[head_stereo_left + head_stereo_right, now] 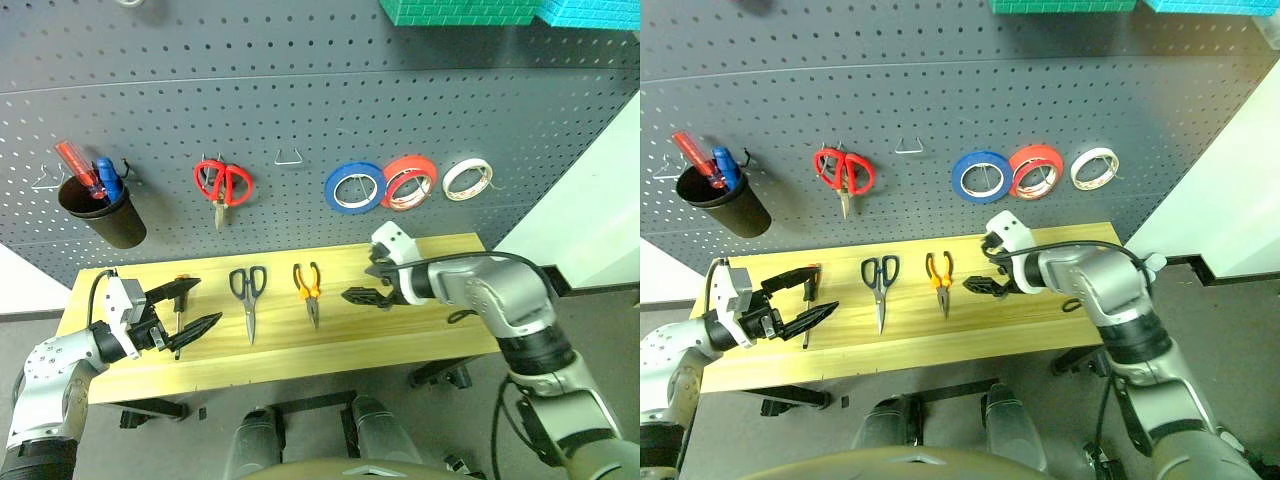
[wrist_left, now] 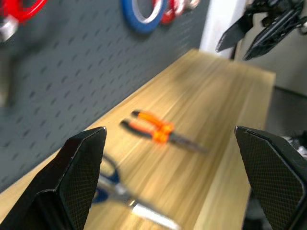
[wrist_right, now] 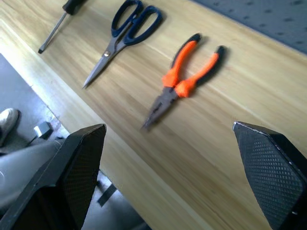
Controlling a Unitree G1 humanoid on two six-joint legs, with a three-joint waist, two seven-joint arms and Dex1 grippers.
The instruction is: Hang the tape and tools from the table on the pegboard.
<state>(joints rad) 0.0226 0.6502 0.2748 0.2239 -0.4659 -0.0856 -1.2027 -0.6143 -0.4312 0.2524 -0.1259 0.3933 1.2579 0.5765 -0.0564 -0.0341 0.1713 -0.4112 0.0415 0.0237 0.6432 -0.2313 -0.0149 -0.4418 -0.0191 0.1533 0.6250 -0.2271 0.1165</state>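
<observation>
A light wooden worktop [image 1: 400, 345] stands in front of me, its long plank running from my left to my right. Three tools lie directly on it in a row, well apart from each other: a short screwdriver [image 1: 180, 305] with a black-and-orange handle towards my left, dark-handled scissors [image 1: 248, 295] in the middle, and small pliers [image 1: 308, 290] with orange-and-black handles to their right. All three lie flat with handles towards the far edge and tips towards me.
</observation>
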